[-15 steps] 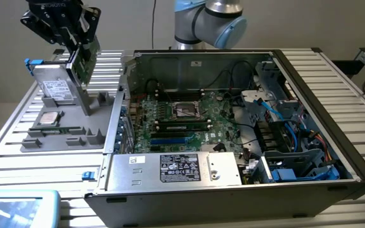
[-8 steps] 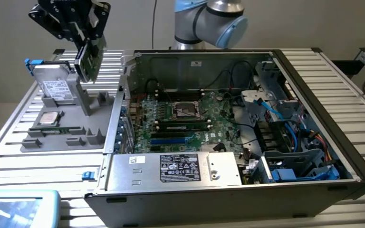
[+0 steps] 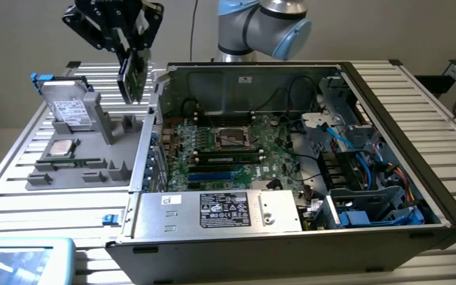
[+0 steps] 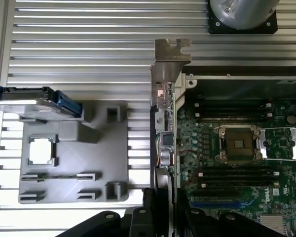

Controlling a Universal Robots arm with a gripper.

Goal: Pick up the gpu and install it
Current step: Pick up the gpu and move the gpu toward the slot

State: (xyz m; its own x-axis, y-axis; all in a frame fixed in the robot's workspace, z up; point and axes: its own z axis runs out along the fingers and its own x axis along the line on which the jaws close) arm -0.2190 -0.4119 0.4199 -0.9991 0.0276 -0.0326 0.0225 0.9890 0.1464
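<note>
The gpu point(image 3: 135, 78) hangs in the air on edge, a flat dark card with a green board face. My gripper point(image 3: 130, 54) is shut on its upper end, high at the exterior view's left. The card sits above the gap between the grey parts holder point(image 3: 121, 155) and the open computer case point(image 3: 386, 107). In the wrist view the gpu point(image 4: 164, 123) shows edge-on, its metal bracket point(image 4: 172, 52) at the far end and my gripper point(image 4: 164, 205) clamped on the near end. It lines up along the edge of the green motherboard point(image 4: 222, 187).
A silver hard drive point(image 3: 69, 110) and a square processor point(image 3: 60, 148) sit in the grey holder. Inside the case are the motherboard point(image 3: 228, 148), a power supply point(image 3: 220, 211) and blue cables point(image 3: 355, 148). Everything stands on a slatted aluminium table point(image 3: 46, 208).
</note>
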